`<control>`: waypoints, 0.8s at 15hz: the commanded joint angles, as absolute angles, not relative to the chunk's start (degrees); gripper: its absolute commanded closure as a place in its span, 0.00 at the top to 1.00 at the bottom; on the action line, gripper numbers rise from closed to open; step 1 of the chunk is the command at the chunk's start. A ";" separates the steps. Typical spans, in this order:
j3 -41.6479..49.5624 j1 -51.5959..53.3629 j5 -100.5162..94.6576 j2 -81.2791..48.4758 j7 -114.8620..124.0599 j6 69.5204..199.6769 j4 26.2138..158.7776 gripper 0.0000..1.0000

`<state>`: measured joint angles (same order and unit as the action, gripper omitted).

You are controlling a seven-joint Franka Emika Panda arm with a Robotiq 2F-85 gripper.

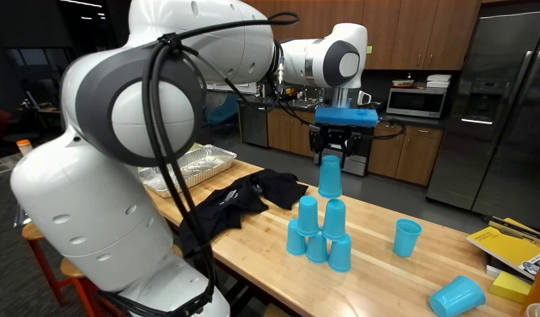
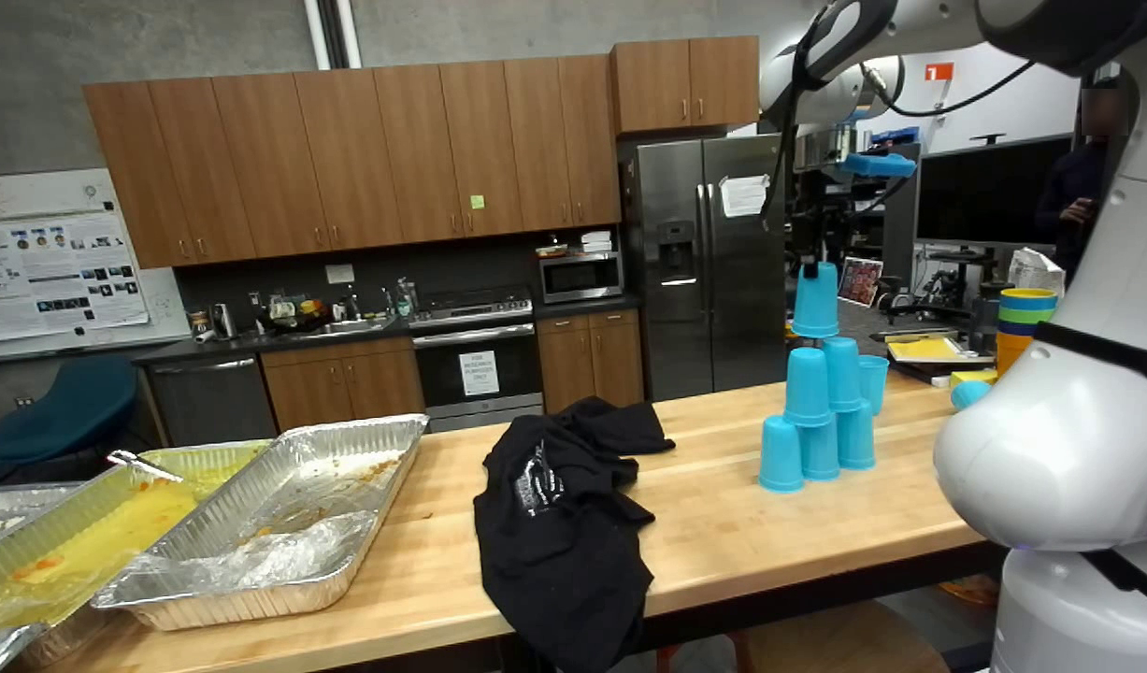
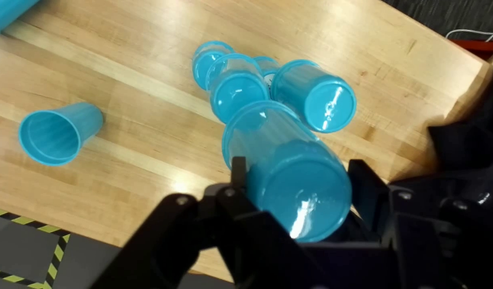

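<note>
A blue cup [image 3: 290, 172] hangs upside down just above a five-cup pyramid [image 1: 317, 241]; whether its rim touches those below, we cannot tell. The gripper [image 1: 333, 152] is clenched on it, and in the wrist view we see the fingers [image 3: 238, 172] against opposite sides near the base. We take the cup for thin plastic: light, fairly stiff, apt to flex under a hard squeeze, unlikely to break. Its glossy wall may prove slippery, and since it narrows upward, we judge that the taper could let it slide down out of a loose hold; a level, even pinch near the base seems to suit it best. Beneath, two upper cups [image 1: 307, 216] rest on three lower cups [image 1: 340, 254], all inverted. Elsewhere on the wooden table [image 2: 704, 523], we find an upright cup [image 1: 406, 240], a tipped cup [image 1: 457, 297] lying on its side and a yellow booklet [image 1: 501, 244]. Well apart from these, a black shirt [image 2: 573, 533] lies rumpled near a foil tray [image 2: 246, 605]. In both exterior views, a steel refrigerator [image 2: 666, 308] and wood cabinets [image 2: 349, 159] fill the background.
</note>
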<state>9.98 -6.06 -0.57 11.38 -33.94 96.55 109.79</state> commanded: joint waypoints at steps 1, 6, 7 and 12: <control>9.97 -5.43 -0.37 13.13 -35.19 93.30 109.25 0.38; 9.98 -4.90 -0.59 15.31 -36.68 88.91 108.88 0.38; 9.94 -4.84 -0.74 15.75 -36.09 89.00 108.97 0.38; 10.44 -4.98 -1.31 16.83 -36.04 89.35 109.42 0.38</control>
<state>10.00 -5.26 -0.64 15.59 -35.77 89.92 109.04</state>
